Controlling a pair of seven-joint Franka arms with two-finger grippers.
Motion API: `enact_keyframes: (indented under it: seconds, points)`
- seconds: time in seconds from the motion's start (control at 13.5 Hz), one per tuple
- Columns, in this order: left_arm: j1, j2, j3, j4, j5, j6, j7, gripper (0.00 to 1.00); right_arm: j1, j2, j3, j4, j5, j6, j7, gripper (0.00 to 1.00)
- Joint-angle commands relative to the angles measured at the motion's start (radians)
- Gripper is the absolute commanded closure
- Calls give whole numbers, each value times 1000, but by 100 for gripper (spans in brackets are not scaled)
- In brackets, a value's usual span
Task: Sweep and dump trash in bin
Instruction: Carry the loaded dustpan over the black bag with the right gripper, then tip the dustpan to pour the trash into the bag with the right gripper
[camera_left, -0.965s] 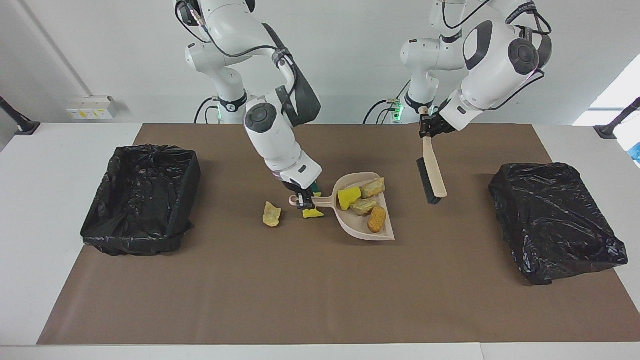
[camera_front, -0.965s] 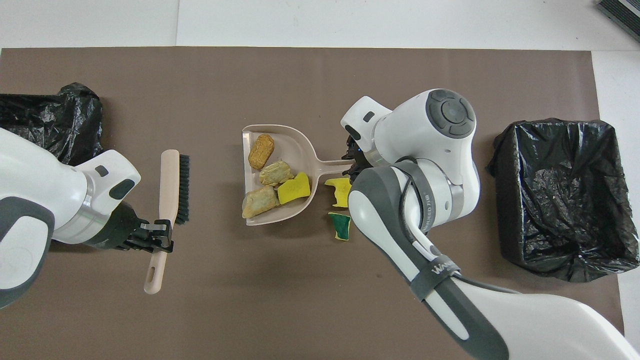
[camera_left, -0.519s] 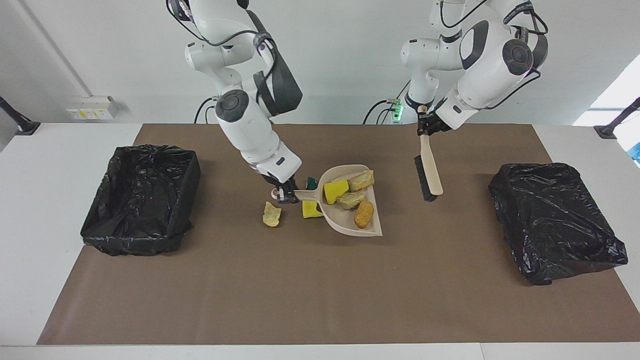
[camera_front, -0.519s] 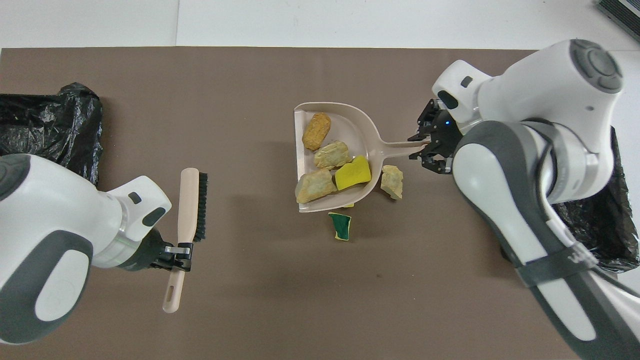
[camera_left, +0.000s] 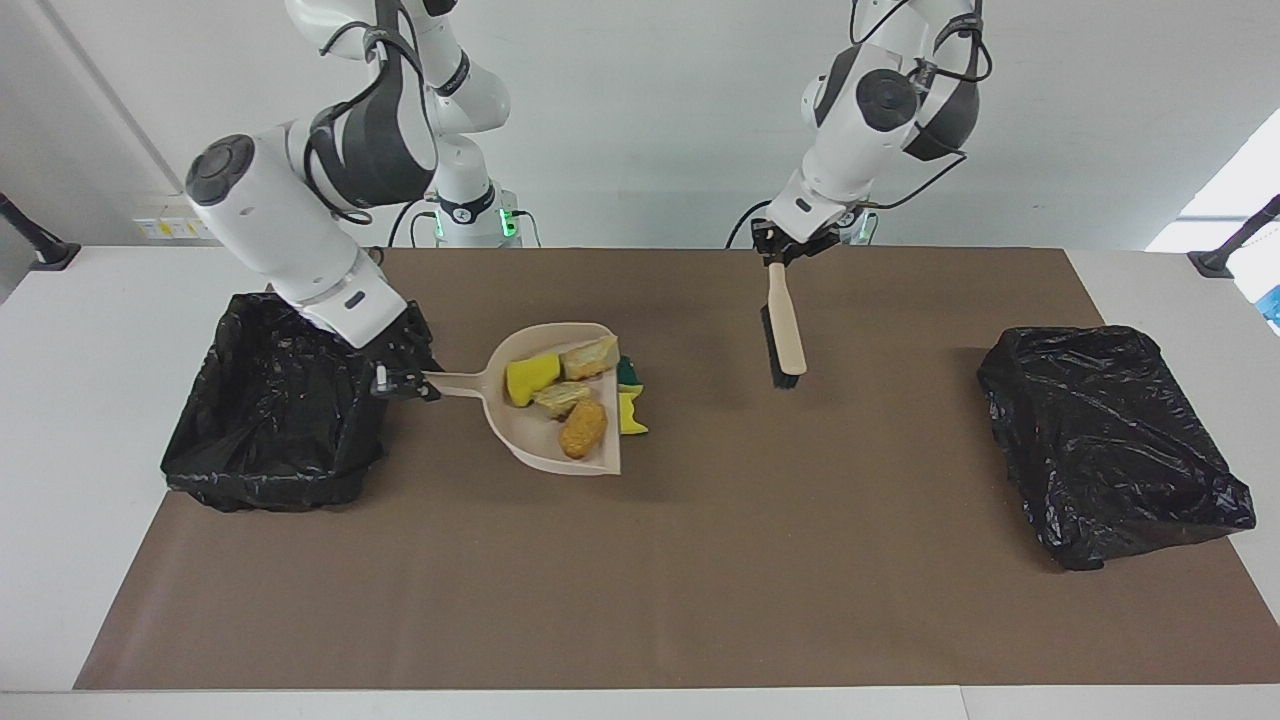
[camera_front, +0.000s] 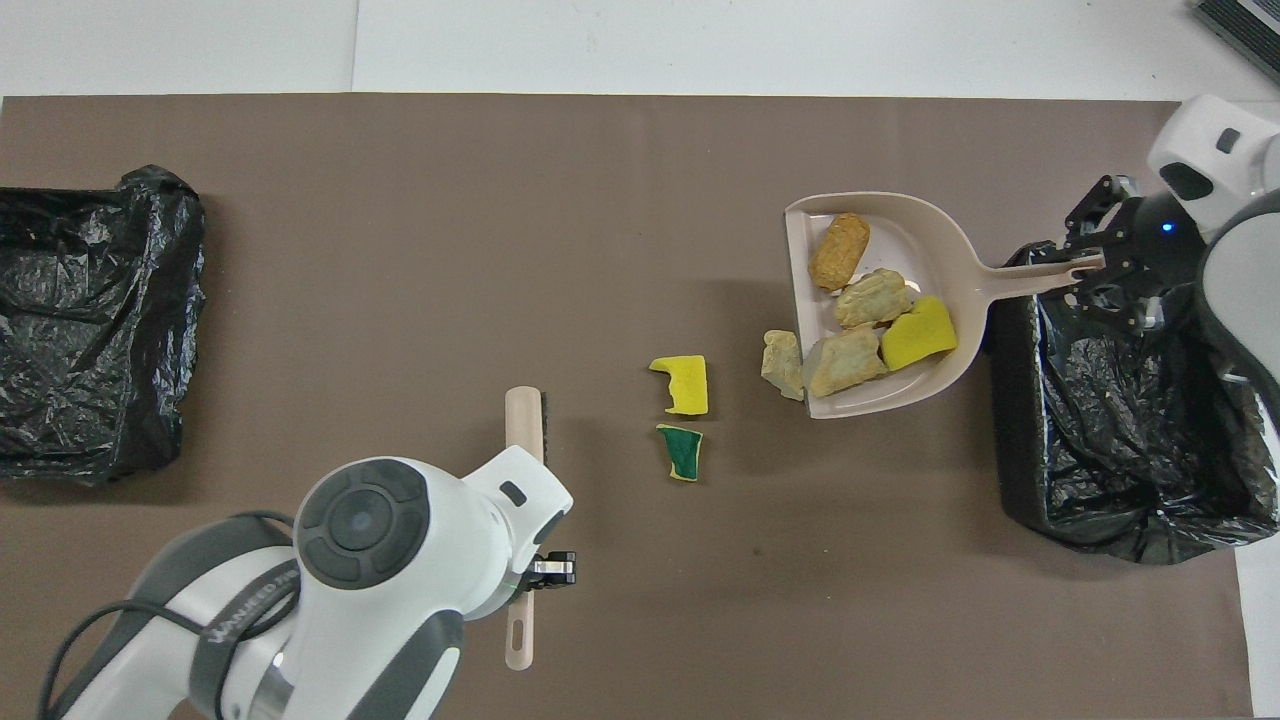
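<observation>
Grips the beige plastic dustpan by its handle in the right jaws, closed on it. Swung in the last second from mid-tabletop to the rim of the open black-lined bin at the right arm's end, ready to tip. Carries four scraps of trash. Leaves a yellow sponge chunk, a green-backed chunk and a pale beige lump on the tabletop, so probably needs another sweep. Keeps the wooden brush in the closed left jaws.

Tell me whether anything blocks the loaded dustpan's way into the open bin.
Nothing visible does. The right end effector holds the dustpan by its handle at the open bin's rim. The pan hangs over bare mat beside the bin, with only the bin's own wall between them.
</observation>
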Motion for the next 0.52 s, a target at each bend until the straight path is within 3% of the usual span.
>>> enact_keyframes:
  seconds: [0.0, 0.45]
  points:
    - [-87, 85, 18, -11, 16, 118, -82, 100, -118, -8, 14, 14, -34, -41, -134, 100]
    - [-181, 100, 18, -84, 16, 201, -137, 100, -365, -26, 12, 13, -172, -36, -365, 100]
